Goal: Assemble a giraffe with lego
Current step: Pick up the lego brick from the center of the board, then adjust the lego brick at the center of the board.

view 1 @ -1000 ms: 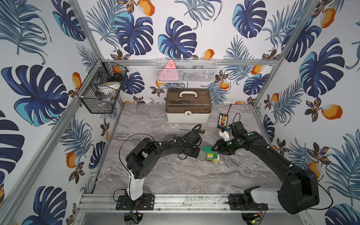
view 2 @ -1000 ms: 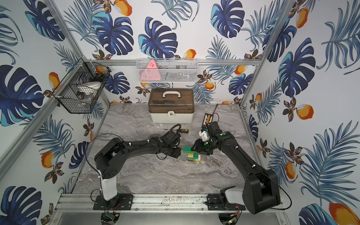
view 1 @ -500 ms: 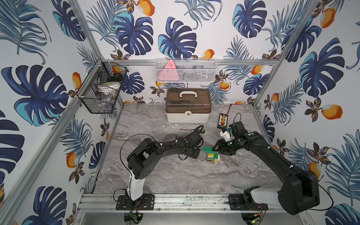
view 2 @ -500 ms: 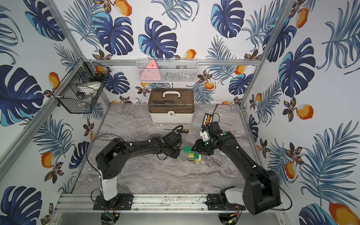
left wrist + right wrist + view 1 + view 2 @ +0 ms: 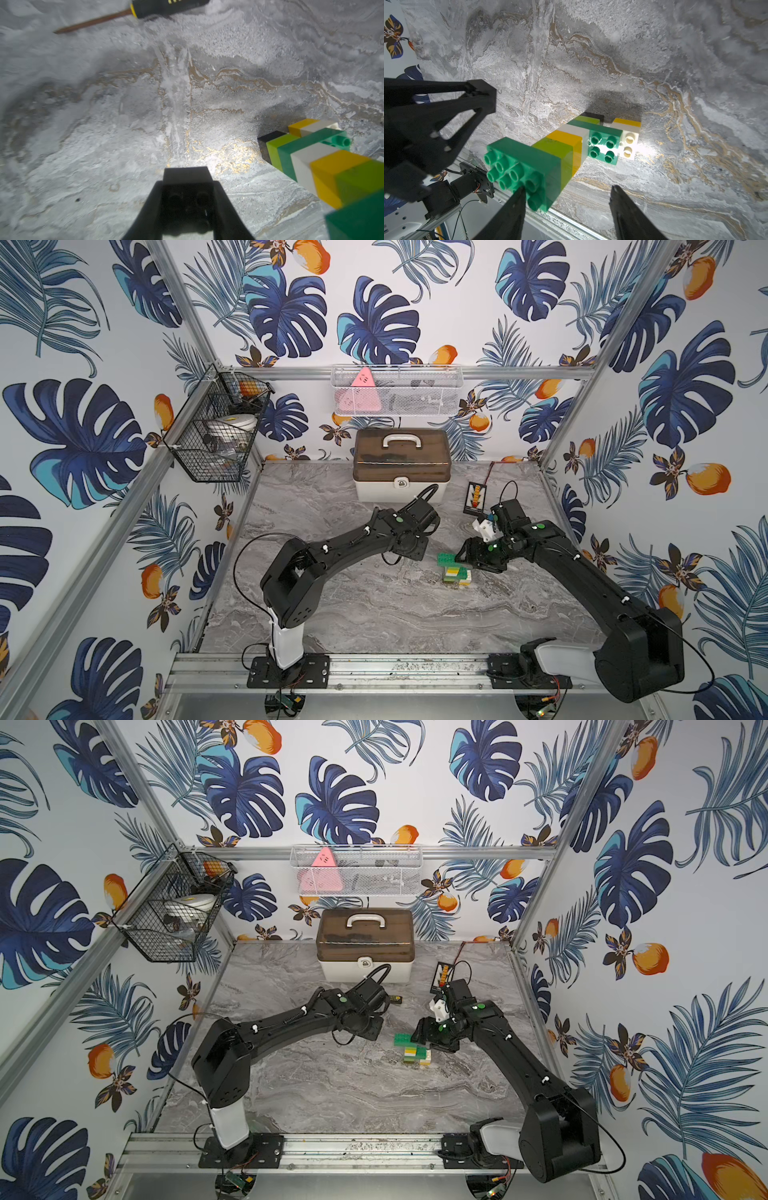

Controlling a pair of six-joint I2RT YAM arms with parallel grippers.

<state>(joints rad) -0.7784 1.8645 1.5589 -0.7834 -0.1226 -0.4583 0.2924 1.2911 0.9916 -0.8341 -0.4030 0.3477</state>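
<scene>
At table (image 5: 374, 614) centre, giraffe (image 5: 455, 571) stands partly assembled; right gripper (image 5: 566, 188) open beside it; left gripper (image 5: 187, 173) closed on a black brick; task still under way.

Jaws apart, my gripper (image 5: 568, 188) hangs above the marble table (image 5: 675, 62), where the striped brick giraffe (image 5: 560, 149) stands upright, its green studded top just beside one of my fingertips (image 5: 512, 207).
</scene>
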